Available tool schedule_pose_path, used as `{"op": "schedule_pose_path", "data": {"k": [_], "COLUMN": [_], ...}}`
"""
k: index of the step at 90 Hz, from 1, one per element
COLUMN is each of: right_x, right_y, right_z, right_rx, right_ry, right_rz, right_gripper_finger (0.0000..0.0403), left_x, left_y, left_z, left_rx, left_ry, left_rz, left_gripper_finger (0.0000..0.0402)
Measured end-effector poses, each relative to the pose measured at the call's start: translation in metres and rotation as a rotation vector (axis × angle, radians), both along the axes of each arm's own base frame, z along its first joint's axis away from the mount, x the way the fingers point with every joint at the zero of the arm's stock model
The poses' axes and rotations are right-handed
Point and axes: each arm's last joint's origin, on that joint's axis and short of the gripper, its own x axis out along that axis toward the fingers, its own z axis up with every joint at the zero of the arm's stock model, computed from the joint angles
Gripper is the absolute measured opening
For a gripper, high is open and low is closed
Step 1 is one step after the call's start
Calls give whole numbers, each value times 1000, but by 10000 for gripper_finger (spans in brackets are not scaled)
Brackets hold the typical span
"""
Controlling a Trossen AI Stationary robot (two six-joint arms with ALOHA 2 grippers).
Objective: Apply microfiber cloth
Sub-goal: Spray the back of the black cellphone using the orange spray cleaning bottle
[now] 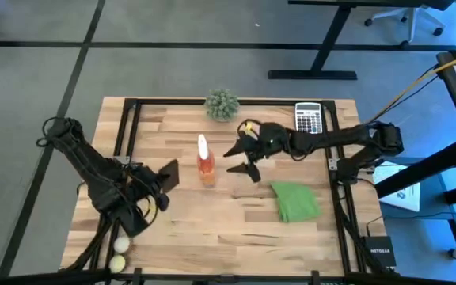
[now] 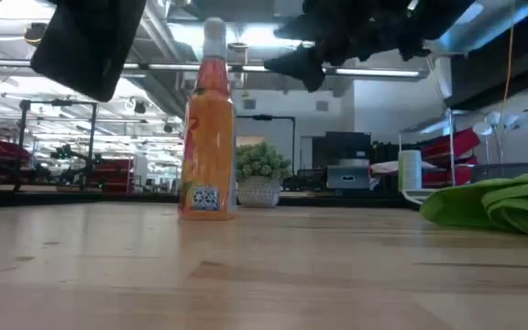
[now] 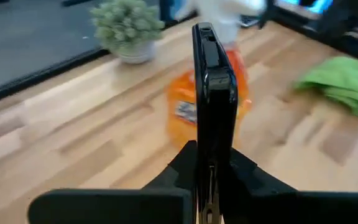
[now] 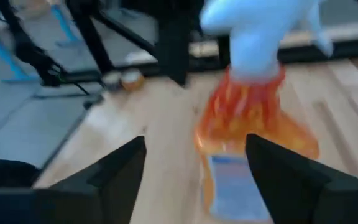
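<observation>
We see the right gripper [image 1: 242,161] with its fingers spread apart, holding nothing, raised above the middle of the table [image 1: 212,229] just beside the orange spray bottle [image 1: 205,162]. The green cloth [image 1: 295,201] lies flat nearer the table's right edge, apart from that gripper. The left gripper [image 1: 167,178] waits near the left edge, its fingers pressed together, pointing at the bottle.

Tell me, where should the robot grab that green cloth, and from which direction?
Probably from straight above, pinching a raised fold near the middle of the green cloth. It lies crumpled and low on the table, so there is no edge to grip sideways. The open right gripper is nearest.
</observation>
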Motion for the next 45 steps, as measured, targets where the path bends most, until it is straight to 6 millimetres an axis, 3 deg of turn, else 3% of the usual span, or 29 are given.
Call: {"op": "schedule_pose_path", "data": {"k": [21, 45], "right_x": [28, 40], "right_y": [-6, -9], "right_z": [-15, -10], "right_rx": [-83, -194], "right_ry": [21, -1], "right_rz": [-40, -14], "right_gripper_finger": [348, 353], "left_x": [14, 12], "left_y": [38, 85], "left_z": [9, 30], "left_rx": [69, 132], "left_ry": [73, 149], "left_rz": [110, 104], "left_gripper_finger": [15, 10]}}
